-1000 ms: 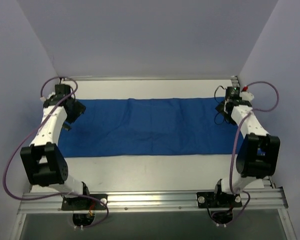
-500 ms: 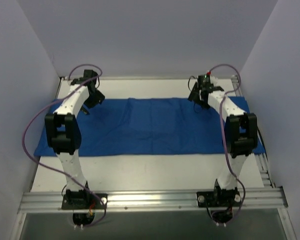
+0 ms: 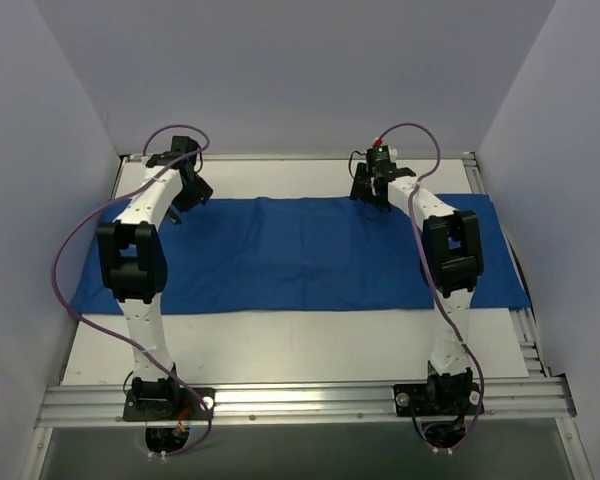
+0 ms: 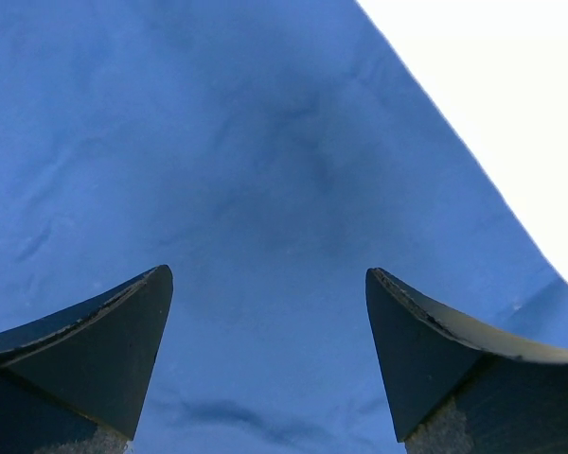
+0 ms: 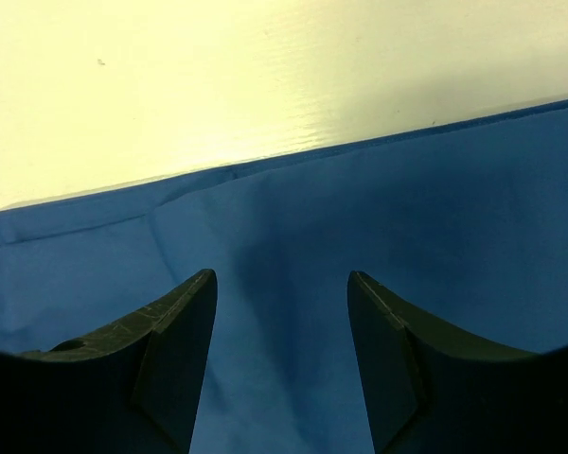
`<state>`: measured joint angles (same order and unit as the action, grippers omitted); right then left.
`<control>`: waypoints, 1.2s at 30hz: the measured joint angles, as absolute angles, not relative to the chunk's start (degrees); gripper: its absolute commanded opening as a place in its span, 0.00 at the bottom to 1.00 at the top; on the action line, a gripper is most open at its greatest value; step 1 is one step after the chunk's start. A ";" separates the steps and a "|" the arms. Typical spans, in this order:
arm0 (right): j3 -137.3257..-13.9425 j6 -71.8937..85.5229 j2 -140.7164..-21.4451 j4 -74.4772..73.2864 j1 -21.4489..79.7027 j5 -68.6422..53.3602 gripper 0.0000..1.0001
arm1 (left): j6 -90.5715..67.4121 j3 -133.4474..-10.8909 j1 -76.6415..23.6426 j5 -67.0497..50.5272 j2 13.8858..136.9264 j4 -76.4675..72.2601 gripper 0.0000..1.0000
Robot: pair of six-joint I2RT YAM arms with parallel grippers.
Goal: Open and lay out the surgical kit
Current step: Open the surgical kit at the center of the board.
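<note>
the blue cloth lies as a long, wrinkled band across the white table, running left to right with its right end at the table's side. both arms reach out to its far edge. the left gripper hangs over the cloth just inside that edge, jaws spread, holding nothing. the right gripper hangs right at the far hem, jaws likewise apart and holding nothing.
</note>
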<state>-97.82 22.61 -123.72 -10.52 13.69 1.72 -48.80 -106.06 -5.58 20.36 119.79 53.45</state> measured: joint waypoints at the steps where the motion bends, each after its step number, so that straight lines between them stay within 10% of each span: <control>1: -97.82 22.63 -124.11 -10.59 13.63 1.87 0.53 | -48.80 -106.94 -5.61 20.29 120.55 53.52 0.92; 36: -99.81 22.85 -128.31 -7.70 14.33 0.97 0.50 | -49.12 -130.45 -12.67 19.03 140.16 56.07 0.92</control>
